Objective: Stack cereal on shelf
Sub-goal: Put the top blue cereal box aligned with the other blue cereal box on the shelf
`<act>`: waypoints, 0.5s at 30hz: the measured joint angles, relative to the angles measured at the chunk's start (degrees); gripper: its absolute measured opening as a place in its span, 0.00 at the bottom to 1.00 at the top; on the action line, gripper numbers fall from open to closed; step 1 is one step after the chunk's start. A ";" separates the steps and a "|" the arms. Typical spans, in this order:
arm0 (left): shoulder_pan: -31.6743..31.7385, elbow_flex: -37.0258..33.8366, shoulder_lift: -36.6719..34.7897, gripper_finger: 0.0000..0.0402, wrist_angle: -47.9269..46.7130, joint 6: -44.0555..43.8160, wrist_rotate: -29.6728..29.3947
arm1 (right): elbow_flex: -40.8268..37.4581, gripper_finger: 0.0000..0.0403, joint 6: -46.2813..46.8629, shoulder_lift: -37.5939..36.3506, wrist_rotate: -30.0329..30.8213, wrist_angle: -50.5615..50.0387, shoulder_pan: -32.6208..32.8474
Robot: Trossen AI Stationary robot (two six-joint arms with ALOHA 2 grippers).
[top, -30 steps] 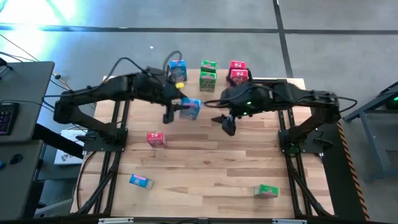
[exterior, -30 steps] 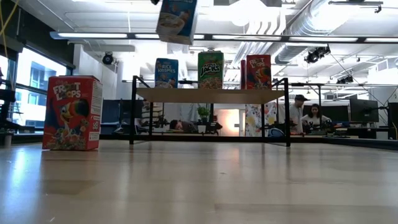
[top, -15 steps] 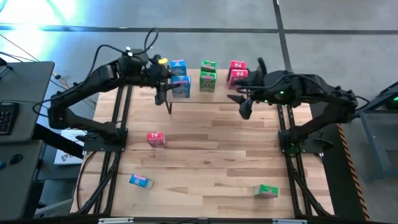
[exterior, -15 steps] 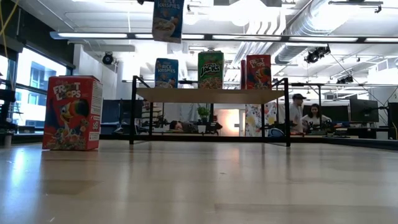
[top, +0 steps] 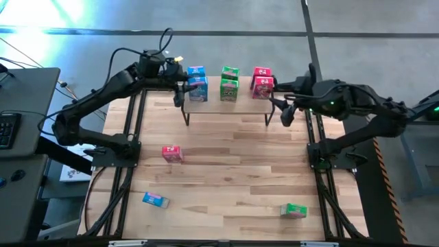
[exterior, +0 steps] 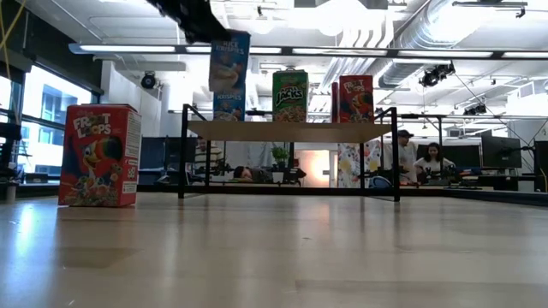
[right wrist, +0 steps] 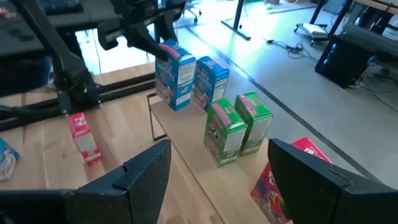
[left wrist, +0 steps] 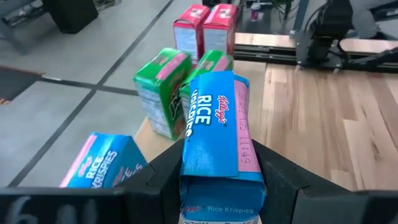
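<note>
1. The room (exterior: 445, 51) beyond the desk is a large workshop with white ceiling ducts, strip lights and windows; two people (exterior: 419, 158) show in the distance past the shelf's end.
2. The desk (top: 233, 165) is a pale wooden plank top on a black frame, over a grey floor.
3. The shelf (top: 226, 103) stands at the far edge of the desk, a light plank on thin black legs, below both sets of fingers.
4. The left fingers (top: 186, 88) are clamped on an upright blue cereal box (left wrist: 217, 134), held over the shelf's end, just in front of another blue box (left wrist: 102, 165).
5. The right fingers (top: 282, 103) stand apart and hold nothing, hovering off the other end of the shelf, near two pink-red boxes (top: 261, 81).
6. Two green boxes (top: 229, 82) stand on the shelf between the two sets of fingers.
7. Well away from the fingers, on the near desk, are one pink-red box (top: 172, 153), one blue box (top: 156, 200) and one green box (top: 294, 210).
</note>
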 joint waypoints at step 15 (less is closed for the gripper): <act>4.31 -6.87 0.24 0.36 7.06 0.21 4.09 | -28.16 0.65 -0.99 -16.06 -1.90 22.50 -3.82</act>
